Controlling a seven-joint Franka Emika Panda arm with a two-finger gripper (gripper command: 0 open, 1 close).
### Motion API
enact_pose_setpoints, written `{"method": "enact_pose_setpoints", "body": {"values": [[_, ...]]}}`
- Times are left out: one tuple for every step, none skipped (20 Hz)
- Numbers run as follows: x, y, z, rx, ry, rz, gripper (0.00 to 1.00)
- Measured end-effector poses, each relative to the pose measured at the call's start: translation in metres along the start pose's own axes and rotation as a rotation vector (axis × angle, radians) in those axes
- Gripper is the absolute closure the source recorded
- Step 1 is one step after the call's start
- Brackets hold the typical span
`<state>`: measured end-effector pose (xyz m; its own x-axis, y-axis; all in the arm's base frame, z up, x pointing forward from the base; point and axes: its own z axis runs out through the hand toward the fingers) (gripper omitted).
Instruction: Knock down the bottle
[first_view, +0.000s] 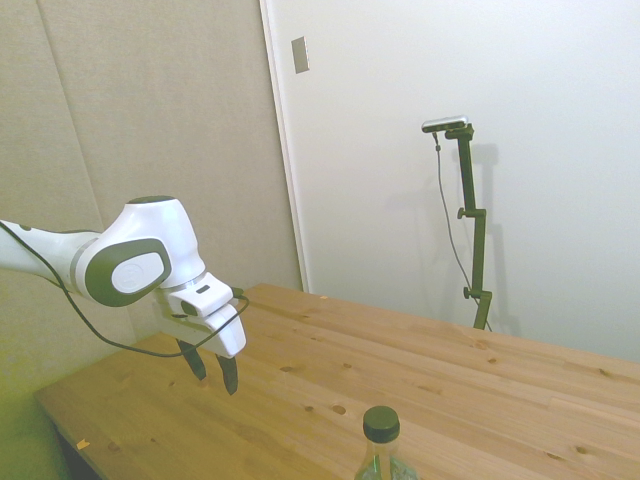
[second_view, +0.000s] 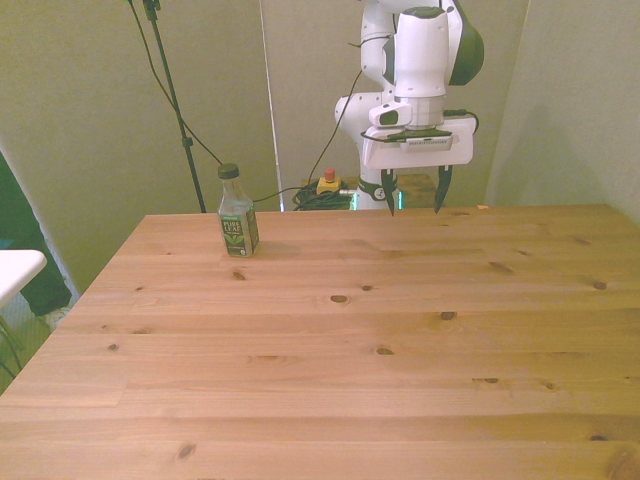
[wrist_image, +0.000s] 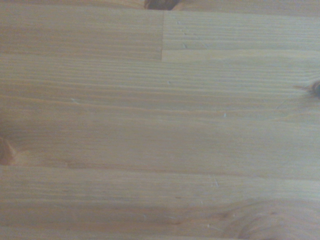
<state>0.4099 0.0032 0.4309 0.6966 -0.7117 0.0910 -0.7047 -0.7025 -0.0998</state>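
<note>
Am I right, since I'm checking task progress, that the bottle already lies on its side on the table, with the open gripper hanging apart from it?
Not quite: the bottle stands upright on the table, as the front view shows. The gripper does hang open and apart from it.

Bottle (second_view: 238, 225): clear body, dark green cap, green label with white lettering. Table (second_view: 330, 350): light pine planks with dark knots. Gripper (second_view: 414, 201): white housing, black fingers (second_view: 389, 195).
</note>
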Motion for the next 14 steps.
{"method": "enact_pose_setpoints", "body": {"values": [[0.000,0.000,0.000,0.000,0.000,0.001,0.00],[-0.001,0.001,0.002,-0.006,-0.004,0.005,0.00],[-0.002,0.002,0.004,-0.019,-0.012,0.001,0.00],[-0.005,0.005,0.006,-0.030,-0.018,-0.002,0.00],[-0.007,0.008,0.008,-0.042,-0.021,-0.005,0.00],[-0.008,0.013,0.009,-0.058,-0.017,-0.010,0.00],[-0.007,0.018,0.009,-0.074,-0.006,-0.010,0.00],[-0.005,0.025,0.008,-0.092,0.004,-0.007,0.00],[-0.002,0.033,0.007,-0.106,0.013,0.001,1.00],[0.002,0.041,0.005,-0.115,0.022,0.011,1.00],[0.005,0.049,0.003,-0.120,0.030,0.024,1.00],[0.009,0.058,0.001,-0.125,0.032,0.039,1.00],[0.012,0.067,-0.001,-0.132,0.036,0.050,1.00],[0.014,0.076,-0.004,-0.136,0.037,0.060,1.00]]}}
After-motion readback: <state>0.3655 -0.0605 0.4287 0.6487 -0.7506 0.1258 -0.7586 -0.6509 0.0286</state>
